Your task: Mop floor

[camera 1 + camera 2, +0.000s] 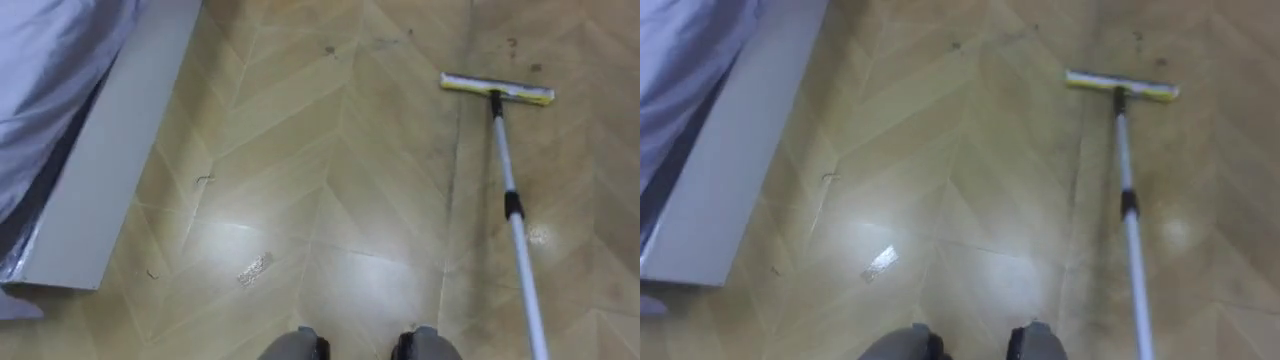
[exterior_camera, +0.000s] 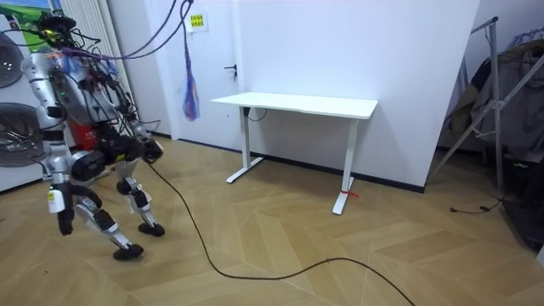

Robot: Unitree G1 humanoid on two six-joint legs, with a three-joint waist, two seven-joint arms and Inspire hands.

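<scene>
**A:** What's nearest the robot?

**B:** A crumpled, shiny scrap of wrapper (image 1: pixel 255 268) lies on the pale herringbone wood floor (image 1: pixel 330 200), just ahead and a little to its left. That is a likely reason for sweeping this patch.

**A:** And the mop?

**B:** The long mop with a white metal pole and a flat yellow-and-white head (image 1: pixel 508 180) is on the robot's right. Its pole slants up from the lower edge. The head (image 1: pixel 497 89) lies flat on the boards well ahead, so I judge it is set out for a pull stroke back toward the feet.

**A:** Who holds it?

**B:** Probably the right side, given where the pole leads. In the room view a hand (image 2: pixel 65 223) hangs low, but I cannot tell which it is or how its fingers are set.

**A:** On the left?

**B:** A grey-white bed frame (image 1: pixel 110 150) under a lilac sheet (image 1: pixel 50 80), so the robot stands clear of it.

**A:** Farther out?

**B:** Small dark spots (image 1: pixel 328 50) beyond the head's reach, so there is work left. A white rectangular desk (image 2: pixel 297 104) stands against the wall.
</scene>
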